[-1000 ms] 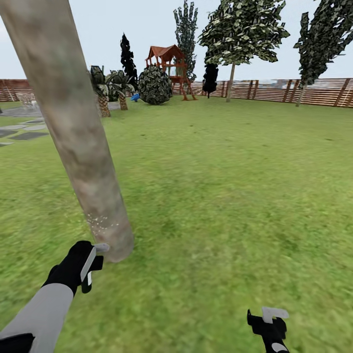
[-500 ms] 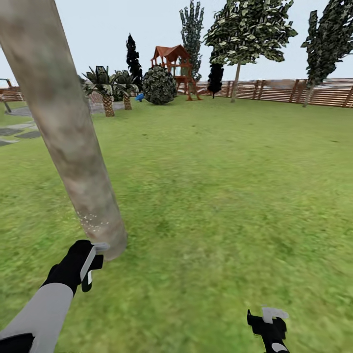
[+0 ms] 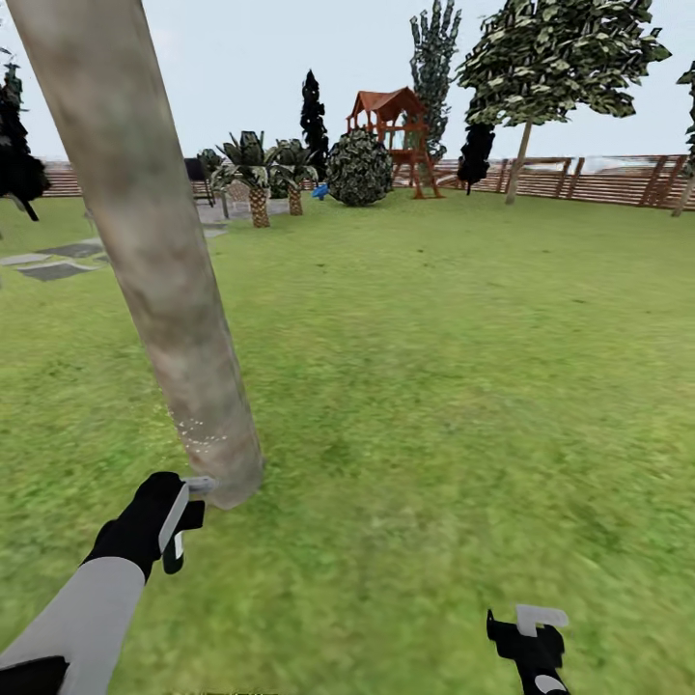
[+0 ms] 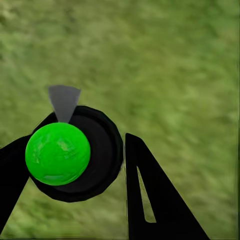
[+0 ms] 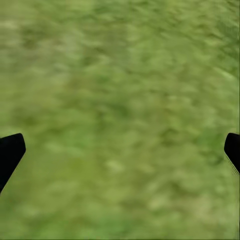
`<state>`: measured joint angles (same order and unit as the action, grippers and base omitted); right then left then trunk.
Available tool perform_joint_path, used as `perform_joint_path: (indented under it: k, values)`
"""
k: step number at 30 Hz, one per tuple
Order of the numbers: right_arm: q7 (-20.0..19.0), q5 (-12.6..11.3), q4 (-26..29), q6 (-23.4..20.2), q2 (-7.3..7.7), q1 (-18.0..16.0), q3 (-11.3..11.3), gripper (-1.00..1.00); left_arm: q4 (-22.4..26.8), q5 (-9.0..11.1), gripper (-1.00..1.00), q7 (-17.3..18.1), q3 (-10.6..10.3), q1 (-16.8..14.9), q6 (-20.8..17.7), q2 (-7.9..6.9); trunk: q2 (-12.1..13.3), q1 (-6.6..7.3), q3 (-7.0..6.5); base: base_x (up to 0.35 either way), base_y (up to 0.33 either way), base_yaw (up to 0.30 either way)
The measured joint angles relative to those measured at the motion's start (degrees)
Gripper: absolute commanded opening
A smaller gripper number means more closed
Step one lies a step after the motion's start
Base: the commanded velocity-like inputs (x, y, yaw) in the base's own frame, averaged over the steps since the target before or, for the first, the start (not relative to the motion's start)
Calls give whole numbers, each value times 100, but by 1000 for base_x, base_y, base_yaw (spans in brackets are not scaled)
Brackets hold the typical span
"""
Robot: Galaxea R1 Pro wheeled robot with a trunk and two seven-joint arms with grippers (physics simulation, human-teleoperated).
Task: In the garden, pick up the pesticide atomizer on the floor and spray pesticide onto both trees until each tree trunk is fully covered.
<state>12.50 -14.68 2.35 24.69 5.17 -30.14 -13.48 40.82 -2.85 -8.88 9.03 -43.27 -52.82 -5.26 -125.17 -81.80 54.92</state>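
Observation:
A thick, mottled grey-brown tree trunk (image 3: 154,251) leans across the left of the head view, its foot in the lawn just beyond my left gripper (image 3: 172,529). White spray specks dot the trunk's low part (image 3: 198,434). The left gripper is shut on the pesticide atomizer (image 4: 57,153), a black body with a bright green ball top and a grey nozzle (image 3: 200,486) that points at the trunk's base. The atomizer sits between the black fingers (image 4: 150,200). A second tree (image 3: 555,58) with a blocky green crown stands far off by the fence. My right gripper (image 3: 531,642) hangs open over grass (image 5: 120,155).
Far across the lawn stand a red wooden play tower (image 3: 391,121), a round bush (image 3: 359,169), short palms (image 3: 257,179) and dark conifers (image 3: 313,116). A brown slat fence (image 3: 608,180) closes the back. Grey paving stones (image 3: 58,263) lie at the left.
The whole view has swung left, so the far scenery slid to the right. Both arms keep their places in the picture, and the atomizer stays aimed at the trunk's base.

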Motion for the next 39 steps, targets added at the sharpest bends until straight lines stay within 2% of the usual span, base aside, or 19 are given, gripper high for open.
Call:
perform_joint_path:
  k: [21,31,34,35,39]
  values:
    - [3,2,2,0,1,2,0,100,14,-8,-100,-19,-10,-12,-38,40,0,0,0,0,-272,6]
    - [0,1,2,-3,0,1,5,100,28,-11,-100,10,-16,-116,-86,-1,0,0,0,0,-135,233]
    - [0,1,2,-3,0,1,8,100,72,-5,-100,34,-18,-410,-402,-32,0,0,-1,0,-3,277]
    - [0,1,2,-3,0,1,9,100,71,-5,-100,38,-18,-610,-477,-32,0,0,-1,0,-1,278]
    - [0,1,2,-3,0,2,9,100,-10,-7,-100,41,-18,-1077,-549,-30,0,0,-1,0,0,222]
